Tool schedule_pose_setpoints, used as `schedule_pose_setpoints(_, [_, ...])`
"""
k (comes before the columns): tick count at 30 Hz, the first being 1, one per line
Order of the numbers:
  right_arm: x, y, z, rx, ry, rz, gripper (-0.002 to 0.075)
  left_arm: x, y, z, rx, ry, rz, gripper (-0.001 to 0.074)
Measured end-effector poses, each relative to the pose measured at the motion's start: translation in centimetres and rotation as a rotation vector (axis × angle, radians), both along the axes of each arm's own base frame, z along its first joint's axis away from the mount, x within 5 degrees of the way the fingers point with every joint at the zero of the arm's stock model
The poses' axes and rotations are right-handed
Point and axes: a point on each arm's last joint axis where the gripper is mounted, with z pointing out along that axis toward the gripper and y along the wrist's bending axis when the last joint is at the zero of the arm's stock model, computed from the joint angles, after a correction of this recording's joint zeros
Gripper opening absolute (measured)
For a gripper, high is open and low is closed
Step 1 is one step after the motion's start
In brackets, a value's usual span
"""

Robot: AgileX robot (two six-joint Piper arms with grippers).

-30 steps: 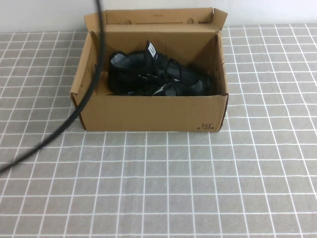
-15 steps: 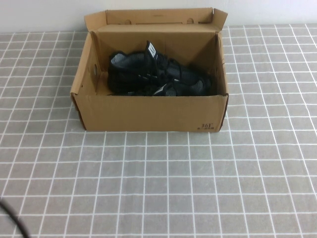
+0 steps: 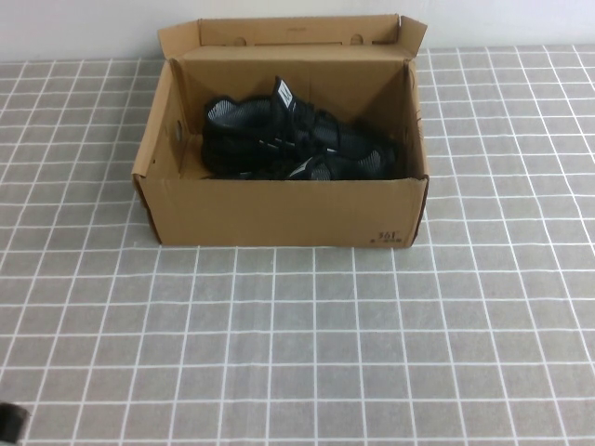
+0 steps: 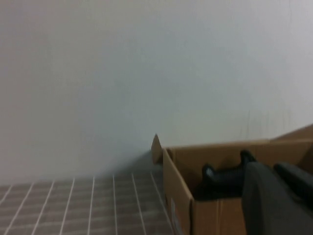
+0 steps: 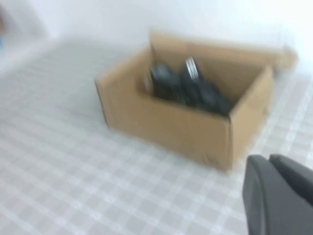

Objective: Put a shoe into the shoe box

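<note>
From the high view, black sneakers lie inside the open shoe box on the tiled worktop, lower halves hidden. Wrist views: left gripper and right gripper, both closed, empty, cut off at the frame edge

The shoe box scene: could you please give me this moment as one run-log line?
shoe: inside shoe box, lid open | left gripper: shut, empty, away from box | right gripper: shut, empty, away from box
</note>
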Motion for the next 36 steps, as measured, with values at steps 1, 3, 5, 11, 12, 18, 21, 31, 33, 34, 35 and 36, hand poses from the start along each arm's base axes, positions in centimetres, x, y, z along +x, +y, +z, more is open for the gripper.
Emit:
schedule_pose_setpoints(1, [0.1, 0.1, -0.5, 0.028, -0.023, 0.003, -0.0016, 0.0, 0.0, -0.7, 0.008, 0.021, 0.000, 0.0000])
schedule_pose_setpoints(3, [0.4, 0.5, -1.7, 0.078, -0.071, 0.011, -0.0016, 0.0, 0.0, -2.4, 0.025, 0.067, 0.000, 0.0000])
schedule_pose_setpoints(5, [1.1, 1.1, -2.9, 0.104, -0.094, 0.018, -0.0016, 0.0, 0.0, -3.7, 0.037, 0.103, 0.000, 0.0000])
schedule_pose_setpoints(11, [2.4, 2.6, -5.8, 0.189, -0.101, 0.048, -0.0016, -0.1, -0.3, -5.5, 0.064, 0.237, -0.041, 0.0000])
schedule_pose_setpoints(12, [2.5, 2.7, -6.0, 0.198, -0.100, 0.050, -0.0016, -0.2, -0.4, -5.7, 0.071, 0.267, -0.052, 0.0000])
schedule_pose_setpoints(18, [2.7, 2.8, -6.4, 0.206, -0.098, 0.052, -0.0016, -0.4, -0.8, -6.9, 0.106, 0.394, -0.100, 0.0000])
schedule_pose_setpoints(21, [2.7, 2.8, -6.4, 0.208, -0.098, 0.053, -0.0016, -0.6, -0.9, -7.3, 0.110, 0.436, -0.115, 0.0000])
schedule_pose_setpoints(31, [2.8, 2.7, -6.4, 0.149, -0.148, 0.035, -0.0016, -0.8, -1.1, -7.9, 0.129, 0.508, -0.142, 0.0000])
schedule_pose_setpoints(33, [3.1, 2.6, -6.9, 0.104, -0.171, -0.014, -0.0016, -0.8, -1.1, -7.9, 0.129, 0.508, -0.142, 0.0000])
schedule_pose_setpoints(34, [3.3, 2.5, -7.4, 0.087, -0.172, -0.047, -0.0016, -0.8, -1.1, -8.0, 0.130, 0.510, -0.143, 0.0000])
schedule_pose_setpoints(35, [3.6, 2.4, -7.9, 0.069, -0.170, -0.098, -0.0016, -0.8, -1.1, -8.0, 0.130, 0.510, -0.143, 0.0000])
schedule_pose_setpoints(36, [3.9, 2.2, -8.6, 0.054, -0.164, -0.154, -0.0016, -0.8, -1.1, -8.0, 0.130, 0.511, -0.144, 0.0000])
